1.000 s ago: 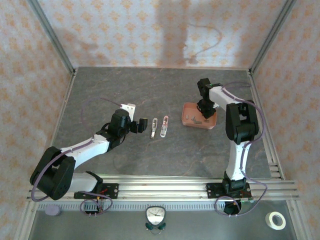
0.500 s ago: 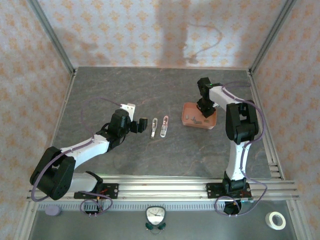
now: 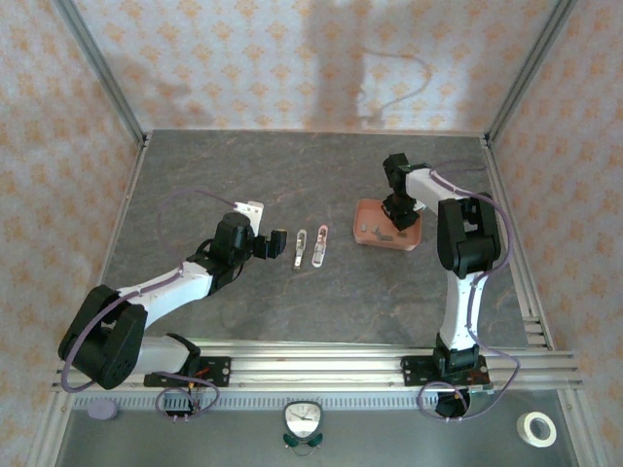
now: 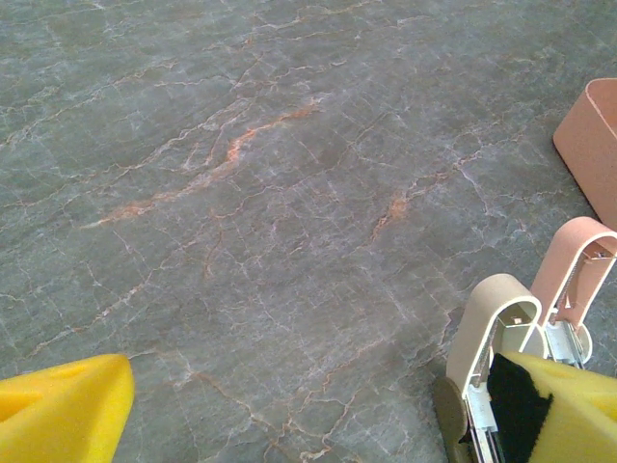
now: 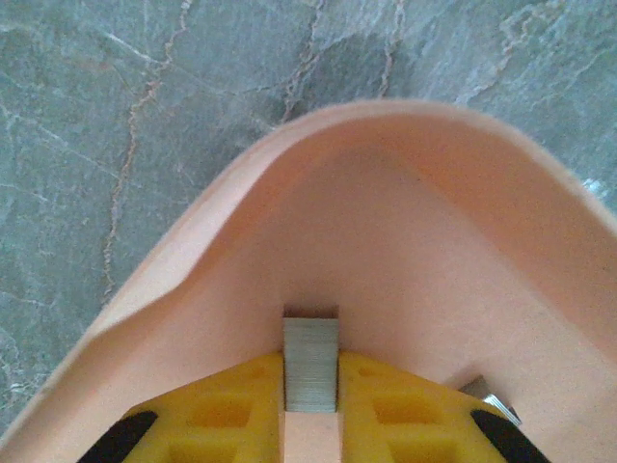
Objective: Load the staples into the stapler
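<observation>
- A grey staple strip stands pinched between the yellow fingers of the right gripper. They have drawn in on it over the past second, inside the salmon-pink tray.
- The catch looks made. A lift out of the tray would be the likely next step, and so small a strip could slip or tilt.
- More staples lie loose on the tray floor, at 7 o'clock of that gripper seen from above.
- Two staplers, one white and one pink, wait at 9 o'clock of the tray, well apart and not yet loaded.
- The left gripper, unmoved, sits at 9 o'clock of the staplers, fingers spread wide, one overlapping the white stapler's end.
</observation>
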